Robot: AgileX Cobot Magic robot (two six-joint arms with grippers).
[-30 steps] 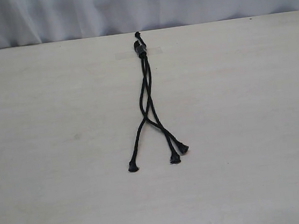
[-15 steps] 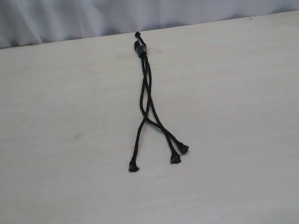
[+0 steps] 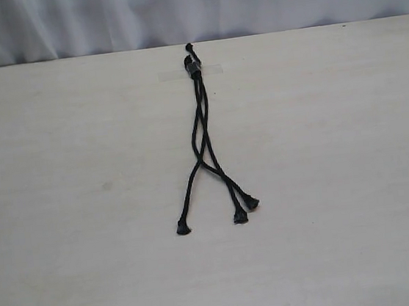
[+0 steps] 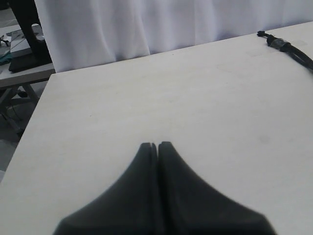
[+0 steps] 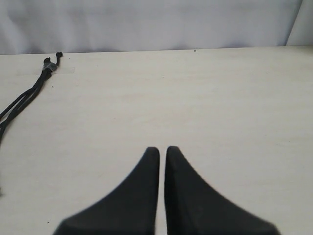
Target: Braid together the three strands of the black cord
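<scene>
The black cord (image 3: pixel 200 124) lies along the middle of the pale table (image 3: pixel 341 182), its knotted top (image 3: pixel 193 67) near the far edge. The three strands cross loosely partway down, then fan out. Their frayed end knots rest at the left (image 3: pixel 184 229), the middle (image 3: pixel 240 217) and the right (image 3: pixel 252 204). Neither gripper appears in the exterior view. My left gripper (image 4: pixel 154 145) is shut and empty, with the cord's top (image 4: pixel 281 45) far off. My right gripper (image 5: pixel 162 149) is shut to a thin slit, holding nothing, well apart from the cord (image 5: pixel 29 95).
A strip of clear tape (image 3: pixel 213 69) holds the cord's top to the table. A white curtain (image 3: pixel 188 7) hangs behind the far edge. Past the table's side edge (image 4: pixel 34 117), the left wrist view shows a dark stand (image 4: pixel 27 29) and another bench.
</scene>
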